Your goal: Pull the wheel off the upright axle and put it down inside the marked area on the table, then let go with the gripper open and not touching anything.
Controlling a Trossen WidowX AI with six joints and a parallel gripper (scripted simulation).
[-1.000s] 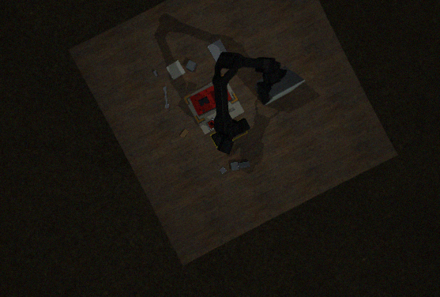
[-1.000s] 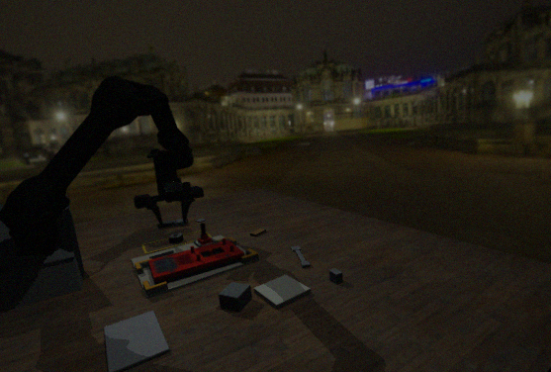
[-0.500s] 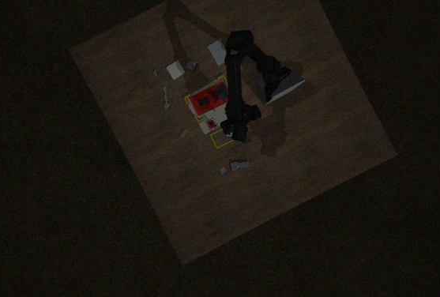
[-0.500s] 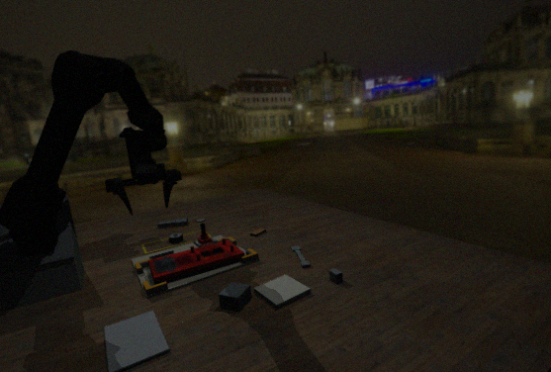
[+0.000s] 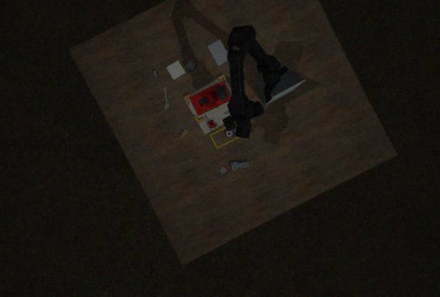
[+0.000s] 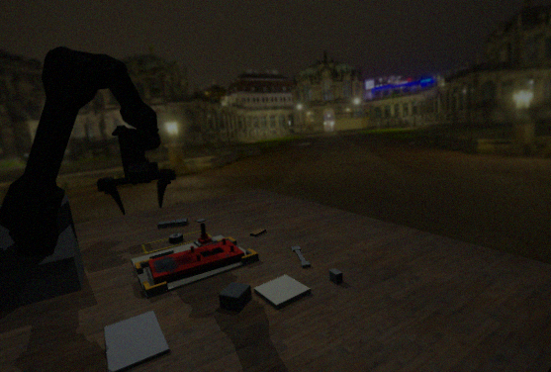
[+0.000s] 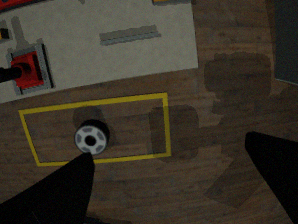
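The pincer stands spread almost to its limit, nothing between its fingers, above the desk. The wheel lies below it, toward the left finger in the wrist view and clear of it in the exterior view. It rests flat, its hole facing up, inside the yellow outline, close to the near line in the wrist view. Its round form gives no long axis across its face. Farther left in the wrist view stands the axle, without the wheel; the pale board lies beyond the outline. The task looks essentially done; any withdrawal should go straight up, since a low sideways move leftward could nudge the wheel or catch the axle.
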